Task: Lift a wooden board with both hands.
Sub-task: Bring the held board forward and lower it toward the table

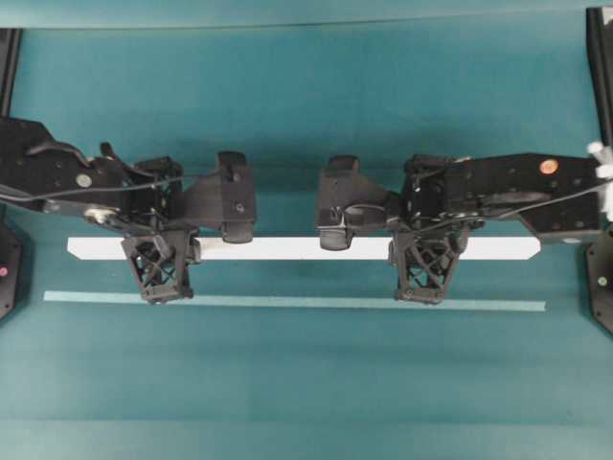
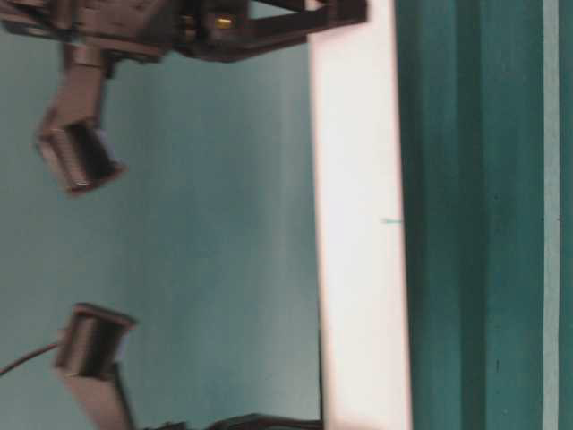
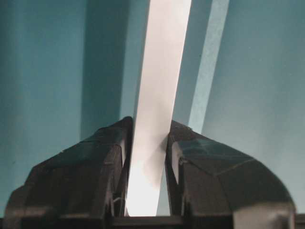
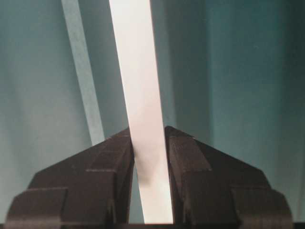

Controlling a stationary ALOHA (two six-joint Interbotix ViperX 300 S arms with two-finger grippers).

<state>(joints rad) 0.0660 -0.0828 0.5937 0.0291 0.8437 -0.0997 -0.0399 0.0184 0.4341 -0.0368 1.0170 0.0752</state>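
The wooden board (image 1: 287, 249) is a long white plank running left to right across the teal table. My left gripper (image 1: 168, 251) is shut on it near its left end, and my right gripper (image 1: 426, 251) is shut on it right of the middle. In the left wrist view the board (image 3: 162, 71) passes between the black fingers (image 3: 109, 152), which press its edges. The right wrist view shows the same: the board (image 4: 136, 71) is clamped by the fingers (image 4: 186, 152). A dark shadow band beside the board suggests it hangs a little above the table. In the table-level view the board (image 2: 358, 224) fills the middle.
A thin pale blue-green tape strip (image 1: 287, 302) lies on the table just in front of the board, parallel to it, and shows beside the board as the tape strip (image 3: 209, 71) and the tape strip (image 4: 81, 71). Black frame posts (image 1: 599, 57) stand at the table's corners.
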